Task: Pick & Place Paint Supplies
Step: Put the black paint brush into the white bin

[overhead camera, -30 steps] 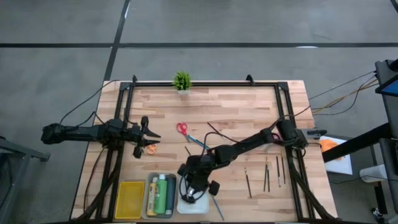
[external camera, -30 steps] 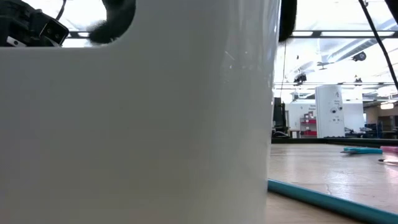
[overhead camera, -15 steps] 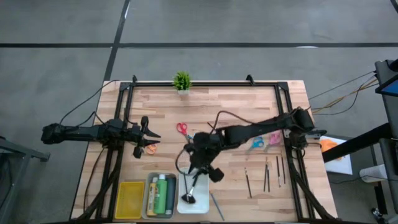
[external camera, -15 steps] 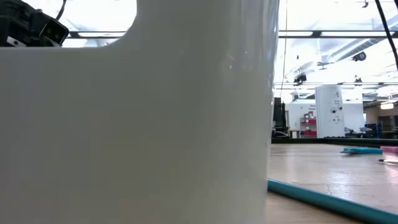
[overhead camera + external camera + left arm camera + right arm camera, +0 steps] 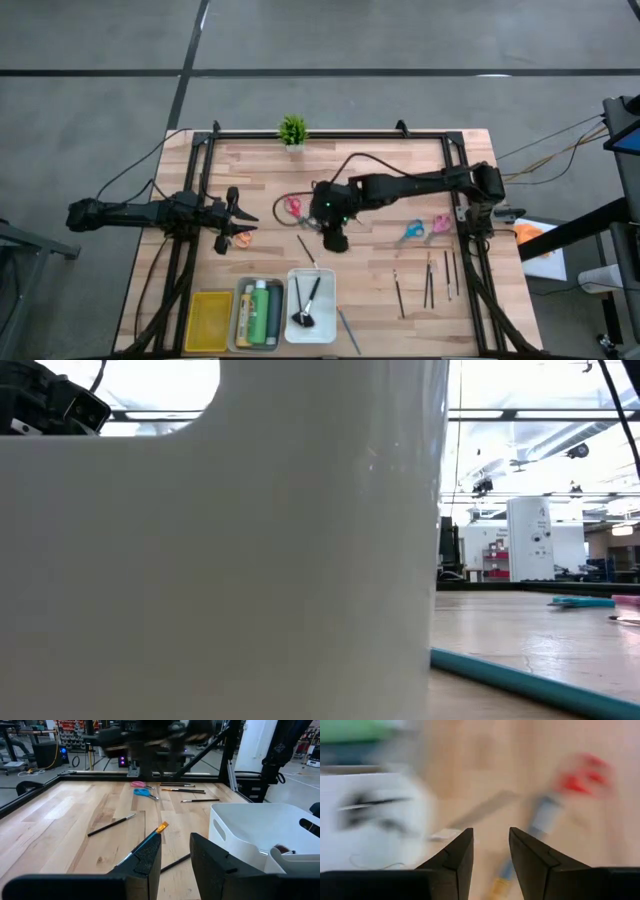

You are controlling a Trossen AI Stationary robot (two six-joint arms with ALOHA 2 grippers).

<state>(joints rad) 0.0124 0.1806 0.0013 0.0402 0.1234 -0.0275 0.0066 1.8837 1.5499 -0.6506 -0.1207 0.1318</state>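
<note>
Over the middle of the table, the right gripper (image 5: 336, 240) is hovering with its jaws parted by a narrow gap and gripping nothing, just beside the red scissors (image 5: 293, 207). Two brushes (image 5: 305, 300) are lying in the white tray (image 5: 292, 276), and paint bottles (image 5: 260, 313) in the grey tray (image 5: 236, 318). At the left edge, the left gripper (image 5: 233, 215) is waiting, slightly open and empty, by the orange scissors (image 5: 243, 240).
</note>
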